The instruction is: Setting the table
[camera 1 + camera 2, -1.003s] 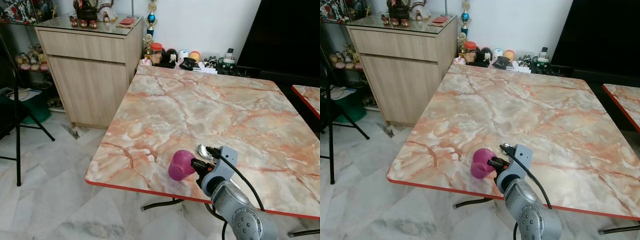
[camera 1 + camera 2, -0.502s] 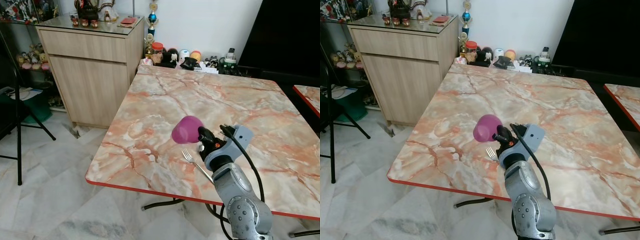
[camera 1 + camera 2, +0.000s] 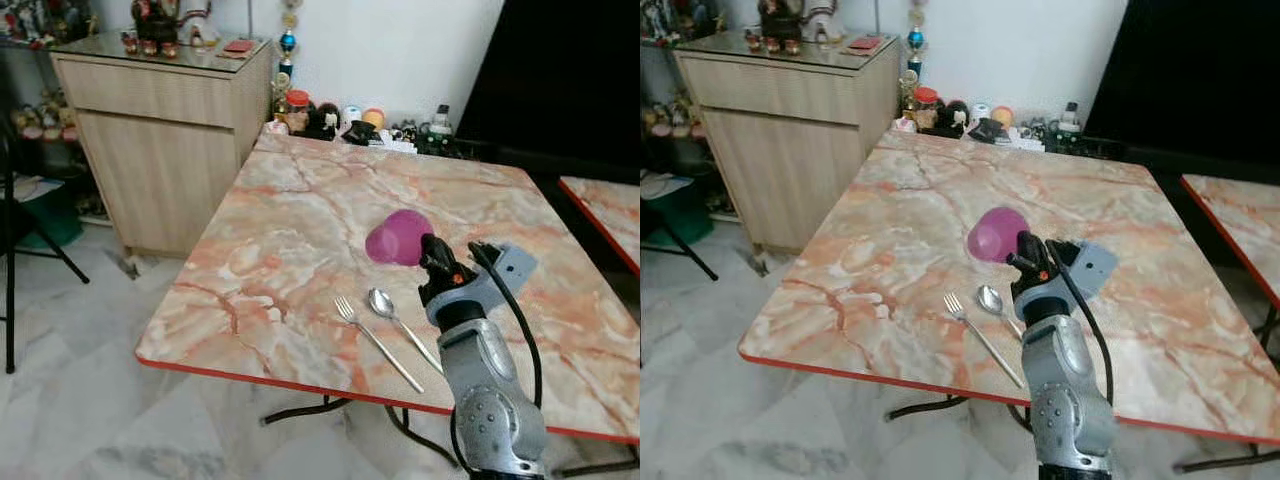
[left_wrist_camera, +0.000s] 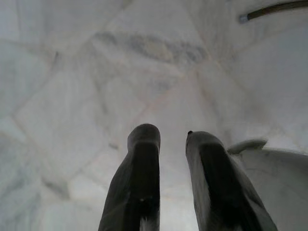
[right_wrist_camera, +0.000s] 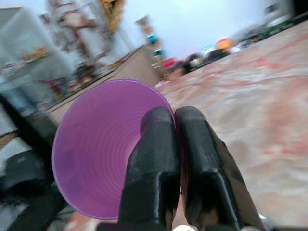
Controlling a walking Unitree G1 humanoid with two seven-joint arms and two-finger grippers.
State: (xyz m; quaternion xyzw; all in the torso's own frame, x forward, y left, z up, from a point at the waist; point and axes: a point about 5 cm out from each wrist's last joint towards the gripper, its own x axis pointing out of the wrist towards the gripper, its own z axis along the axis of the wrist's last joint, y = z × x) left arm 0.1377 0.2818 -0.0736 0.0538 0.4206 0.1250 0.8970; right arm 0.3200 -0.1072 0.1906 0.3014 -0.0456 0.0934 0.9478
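Fingers (image 5: 163, 159) of right gripper (image 3: 428, 252) pinch purple cup (image 3: 397, 238) rim, held tilted above tabletop (image 3: 300, 230), beyond spoon (image 3: 383, 302) & fork (image 3: 375, 343).

My right arm (image 3: 480, 390) is a chain of rounded silver-grey segments with small dark screw holes on the lower joint. A black cable (image 3: 525, 335) loops along it up to a boxy grey wrist block (image 3: 505, 268). Near the fingers I see a small orange-red mark. Both grippers have long, rounded, matte black fingers (image 4: 137, 183).
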